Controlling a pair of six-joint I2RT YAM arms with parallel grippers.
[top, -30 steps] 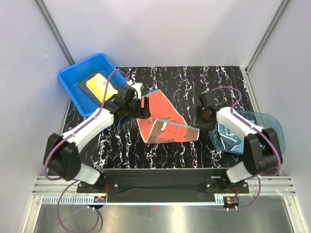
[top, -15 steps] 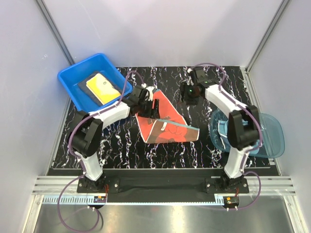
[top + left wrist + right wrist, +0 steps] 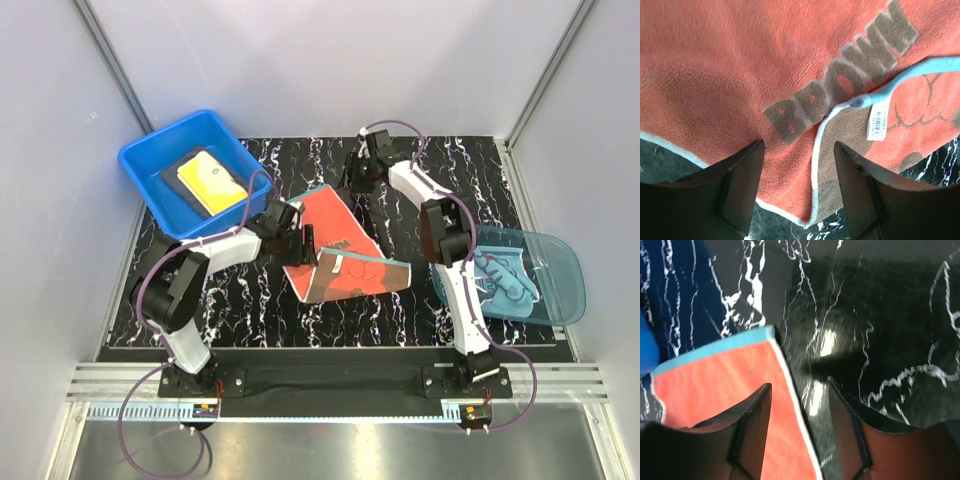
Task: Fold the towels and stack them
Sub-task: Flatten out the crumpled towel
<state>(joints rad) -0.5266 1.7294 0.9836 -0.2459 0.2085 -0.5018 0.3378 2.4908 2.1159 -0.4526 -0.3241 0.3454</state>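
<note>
The red towel (image 3: 335, 225) with brown lettering (image 3: 840, 85) lies in the middle of the table, its near part folded over. Within the last second the right claw (image 3: 358, 172) has swung from the bowl (image 3: 555, 260) at the right edge to the towel's far corner, jaws spread. The left claw (image 3: 300, 243), also spread, hovers at its left edge. We judge a two-handed fold is coming. Only the left wrist view makes the lettering readable.

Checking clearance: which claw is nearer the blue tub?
Left. The left claw hovers over the red towel right of the blue tub; the right claw is farther right, above the towel's far corner.
</note>
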